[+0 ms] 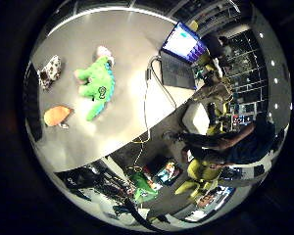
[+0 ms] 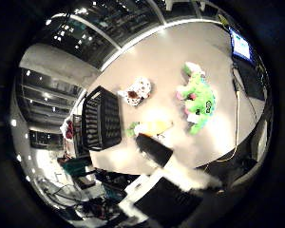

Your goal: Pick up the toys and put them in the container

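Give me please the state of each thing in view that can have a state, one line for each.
green dinosaur toy: lying flat on the table, not held.
orange toy: lying on the table, not held.
spotted toy: on the table beside the container.
black container: on the table, nothing seen inside.
laptop: open, screen lit.

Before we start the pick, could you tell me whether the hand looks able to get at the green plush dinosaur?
Probably yes: the green plush dinosaur lies in the open on the table, apart from the spotted toy and orange toy, nothing over it.
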